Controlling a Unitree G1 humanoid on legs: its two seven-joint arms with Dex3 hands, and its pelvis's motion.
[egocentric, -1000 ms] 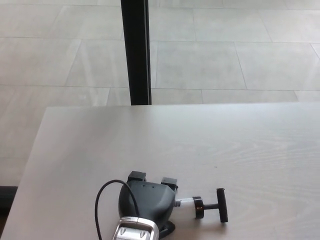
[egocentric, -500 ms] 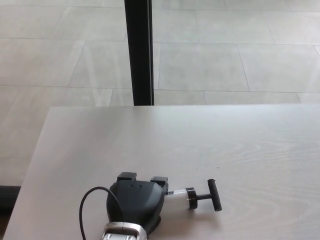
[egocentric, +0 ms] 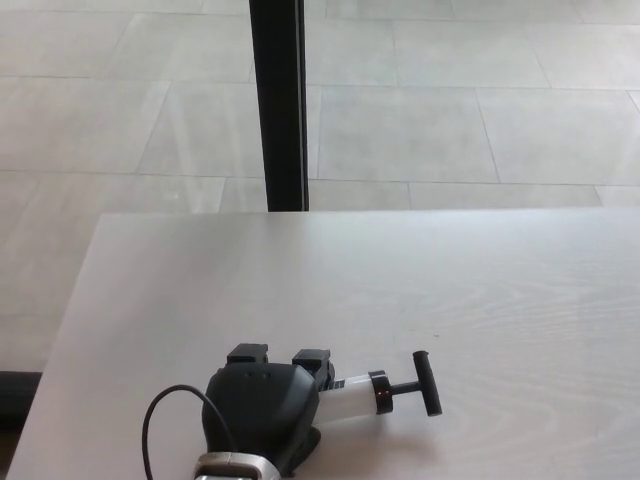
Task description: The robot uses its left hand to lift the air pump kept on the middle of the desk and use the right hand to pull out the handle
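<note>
Fingers of my left hand [egocentric: 262, 408] are wrapped over the air pump [egocentric: 350, 396], gripping its pale barrel near the front edge of the desk [egocentric: 400, 280], left of centre. From the hand's right side I see the barrel stick out, ending in a black collar, then a thin rod and the black T-handle [egocentric: 425, 382], tilted a little off upright. A black cable [egocentric: 150, 435] loops beside the wrist. My right hand is out of frame. Beyond the desk I see a tiled floor [egocentric: 480, 110] and a dark vertical post [egocentric: 278, 100].
</note>
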